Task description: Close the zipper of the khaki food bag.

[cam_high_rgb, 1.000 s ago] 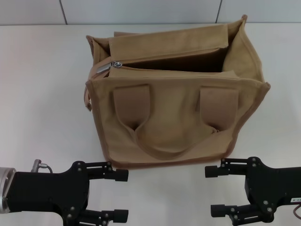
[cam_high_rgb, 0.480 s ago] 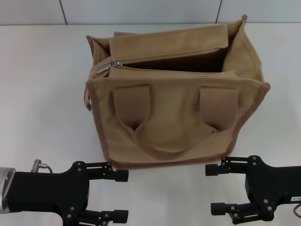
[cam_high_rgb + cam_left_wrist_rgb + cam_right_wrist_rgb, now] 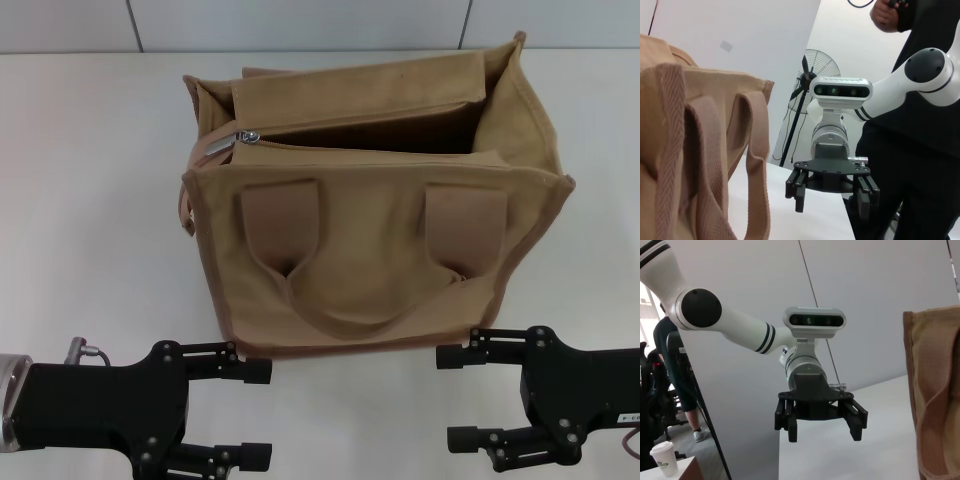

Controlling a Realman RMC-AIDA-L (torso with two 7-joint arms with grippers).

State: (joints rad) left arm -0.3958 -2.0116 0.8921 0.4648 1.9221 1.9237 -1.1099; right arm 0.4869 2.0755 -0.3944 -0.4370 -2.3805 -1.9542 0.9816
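The khaki food bag [image 3: 370, 250] stands upright mid-table, its handle straps [image 3: 350, 320] hanging down the near side. Its zipper [image 3: 380, 150] is open, with a dark gap along the top. The silver slider and pull tab [image 3: 232, 140] sit at the bag's left end. My left gripper [image 3: 257, 413] is open and empty, low in front of the bag's left corner. My right gripper [image 3: 452, 398] is open and empty in front of the bag's right corner. Neither touches the bag. The left wrist view shows the bag [image 3: 690, 150] and the right gripper [image 3: 832, 195]; the right wrist view shows the left gripper [image 3: 822, 427].
The bag stands on a white table [image 3: 90, 200] with bare surface to either side. A tiled wall [image 3: 300, 20] runs behind it. A person [image 3: 920, 150] and a fan [image 3: 812, 75] stand beyond the table's right side, and a paper cup [image 3: 662, 457] sits off the left side.
The right gripper has crept very slightly toward the bag. The left gripper and the bag have hardly moved.
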